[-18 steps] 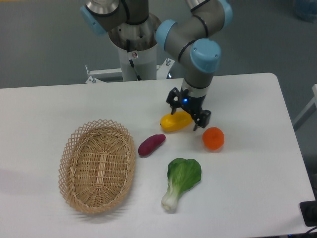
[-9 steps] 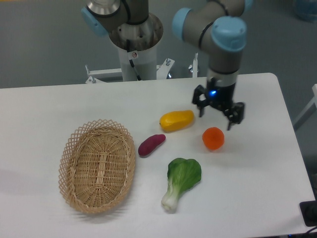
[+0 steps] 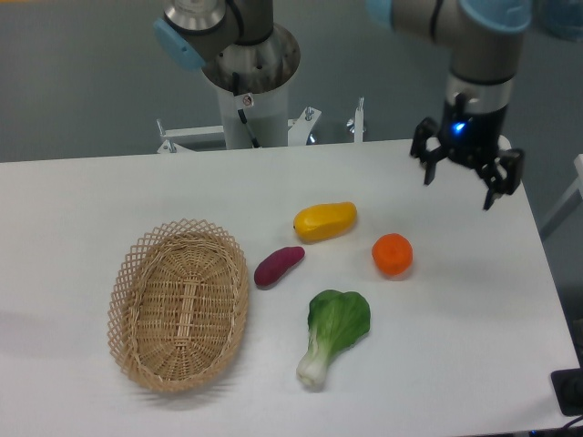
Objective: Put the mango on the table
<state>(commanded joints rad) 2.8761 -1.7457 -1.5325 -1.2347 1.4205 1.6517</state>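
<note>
Gripper (image 3: 465, 175) hangs over the table's (image 3: 109, 191) far right part with its fingers spread and nothing between them, well apart from the mango (image 3: 325, 221). That mango lies flat on the tabletop, between a purple sweet potato (image 3: 279, 266) and an orange (image 3: 393, 255), near a bok choy (image 3: 333, 330) and a wicker basket (image 3: 179, 305).

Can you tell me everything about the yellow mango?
The mango is a smooth, oblong fruit, bright yellow with an orange tinge along its lower left side. It looks whole and a little shiny. It lies on its side on the white table, its right end tipped slightly toward the back. Nothing holds it: the gripper hangs open off to the right, well apart from it. The purple sweet potato and the orange lie close by but do not touch it.
</note>
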